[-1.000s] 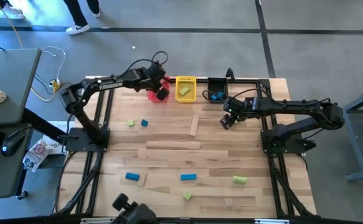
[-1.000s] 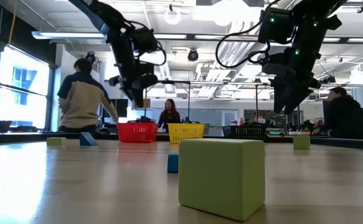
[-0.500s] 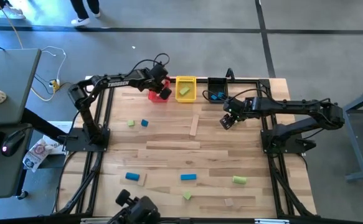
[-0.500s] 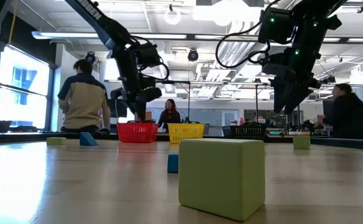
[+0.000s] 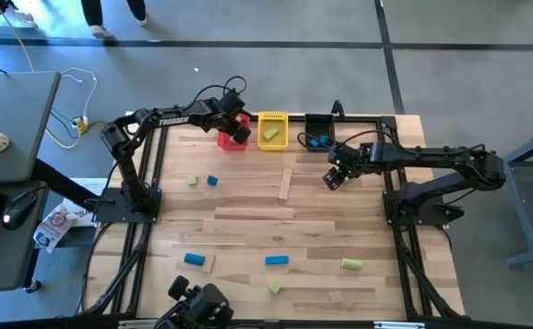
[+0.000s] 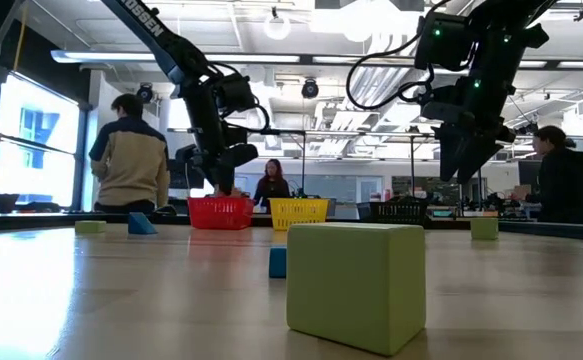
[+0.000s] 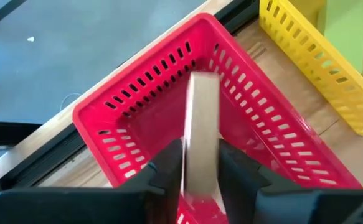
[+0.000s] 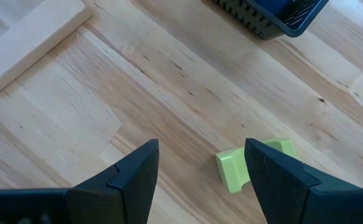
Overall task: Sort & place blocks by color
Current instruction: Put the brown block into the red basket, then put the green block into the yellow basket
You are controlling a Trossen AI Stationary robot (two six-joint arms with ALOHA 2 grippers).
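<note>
My left gripper (image 5: 239,133) hangs over the red bin (image 7: 137,118) at the table's far edge, with a pale wooden bar (image 7: 201,118) between its fingers. My right gripper (image 8: 200,180) stands open above bare table near the black bin (image 5: 318,133). A light green block (image 8: 240,165) lies flat on the table by one of its fingers, untouched and partly hidden. Blue (image 5: 212,180), green (image 5: 351,264) and wooden (image 5: 285,183) blocks lie scattered on the table. A green block (image 5: 270,133) sits in the yellow bin (image 5: 272,119). My left gripper pinches the wooden bar by its two broad sides (image 7: 200,168) between its two fingers, at the bar's end nearest the wrist. The fingers slant down from above and lie along the bar. The bar points down into the red bin; whether its far end touches the bin, I cannot tell.
Red, yellow and black bins stand in a row along the far edge. A large green block (image 6: 356,285) sits close to the low camera. People (image 6: 131,160) stand in the room beyond the table. Loose blocks lie between the two arms.
My left gripper has sunk with the wooden bar toward the red bin and edged toward the table's far edge; its tips now hang just above the bin's rim.
</note>
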